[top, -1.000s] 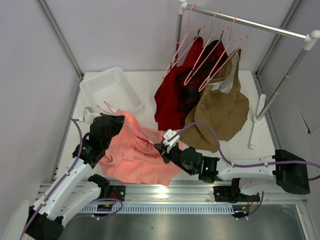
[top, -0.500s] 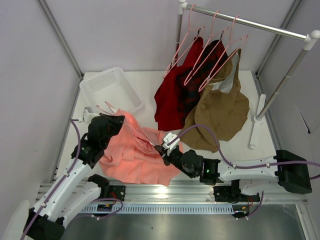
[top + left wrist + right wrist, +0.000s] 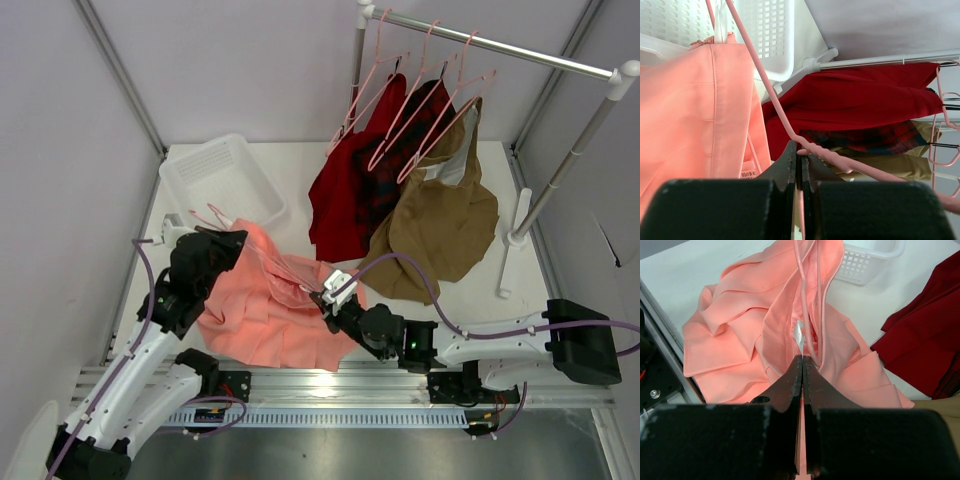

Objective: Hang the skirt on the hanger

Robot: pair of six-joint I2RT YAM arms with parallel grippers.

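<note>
One salmon-pink skirt [image 3: 270,310] lies crumpled on the near left part of the surface [image 3: 300,170], between the two arms. One thin pink hanger [image 3: 754,52] is partly inside it. The left claw [image 3: 799,150] is clamped on the hanger's rod. The right claw [image 3: 802,359] is pressed together on the hanger's clip. Behind stands one white basket [image 3: 225,180]. Three garments hang on one silver rail [image 3: 490,45]: dark red [image 3: 340,200], checked [image 3: 385,185], tan-brown [image 3: 440,220]. The surface is white, and pale walls [image 3: 230,60] close it in.
</note>
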